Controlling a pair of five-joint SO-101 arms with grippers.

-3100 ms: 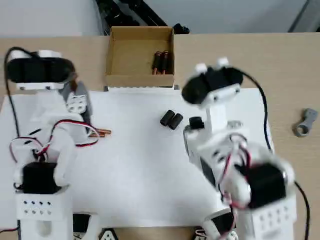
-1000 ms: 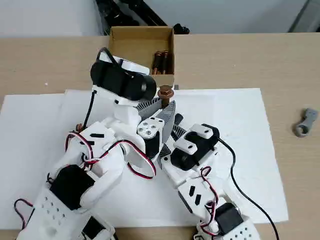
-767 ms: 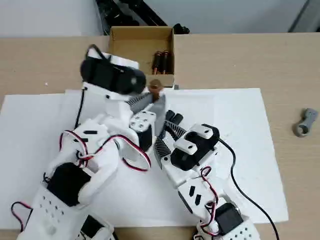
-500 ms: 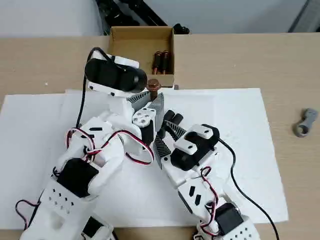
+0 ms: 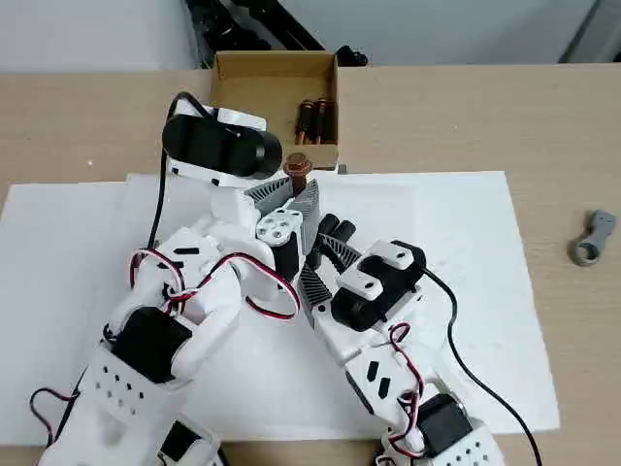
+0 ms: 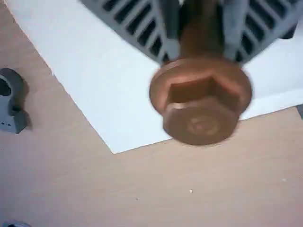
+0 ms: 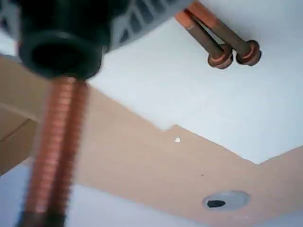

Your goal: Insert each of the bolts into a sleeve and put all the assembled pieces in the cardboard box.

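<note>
Left tool (image 5: pixel 294 194), high view: clenched on copper hex-head bolt (image 5: pixel 298 169), near brown cardboard box (image 5: pixel 275 60). Left wrist view: grey ribbed fingers (image 6: pixel 137 23) flank bolt shank. Right wrist view: right tool (image 7: pixel 75 23) grasps black cylindrical sleeve (image 7: pixel 60 52); threaded shank running straight out of its mouth.

— What does the rig itself look like on your feed?
— I see two arms in white printed plastic, the left arm (image 5: pixel 184 291) and the right arm (image 5: pixel 388 359), with black motor housings (image 5: pixel 221 148) at the joints.
— Wiring?
— I see red, white and black wire loops (image 5: pixel 163 282) on each, and a thick black cable (image 5: pixel 453 335) off the right one.
— The ends?
— Grey ribbed fingers (image 6: pixel 128 19), and a round white plate (image 5: pixel 279 225) dotted with small holes. My left base (image 5: pixel 116 388) carries a grid of little holes.
</note>
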